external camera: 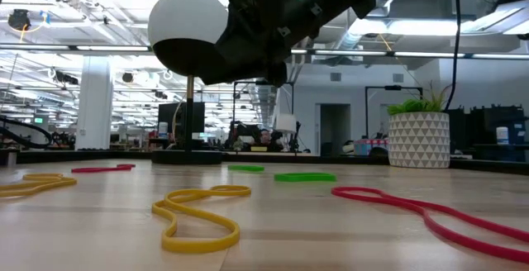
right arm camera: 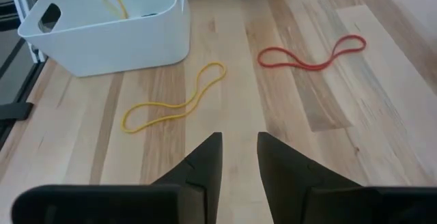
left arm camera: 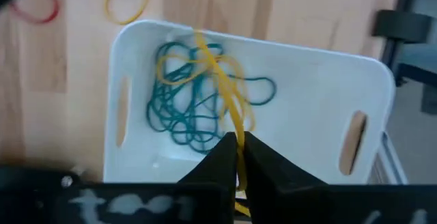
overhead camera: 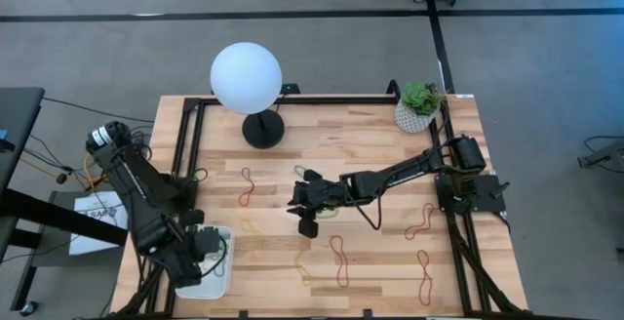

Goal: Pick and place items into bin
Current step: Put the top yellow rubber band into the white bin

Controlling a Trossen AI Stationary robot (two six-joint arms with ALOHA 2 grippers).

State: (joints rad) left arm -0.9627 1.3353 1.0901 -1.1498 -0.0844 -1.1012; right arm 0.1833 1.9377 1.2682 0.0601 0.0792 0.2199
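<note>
Currently the left gripper (left arm camera: pixel 235 157) is hanging over the white bin (left arm camera: pixel 321 80) at the counter's (overhead camera: pixel 380 271) near-left corner, jaws pinched shut on a yellow band (left arm camera: pixel 222 80) that is trailing limp onto the blue-grey bands (left arm camera: pixel 181 111) already lying inside. The right gripper (right arm camera: pixel 239 157) is hovering mid-counter with jaws parted and nothing between them, facing a loose yellow band (right arm camera: pixel 174 104) and a red band (right arm camera: pixel 311 54) farther off. These bands are looking feather-light, floppy and stretchy, lying flat. Judging by that, pinching a single strand near the crossing of a loop is probably the surest hold.
</note>
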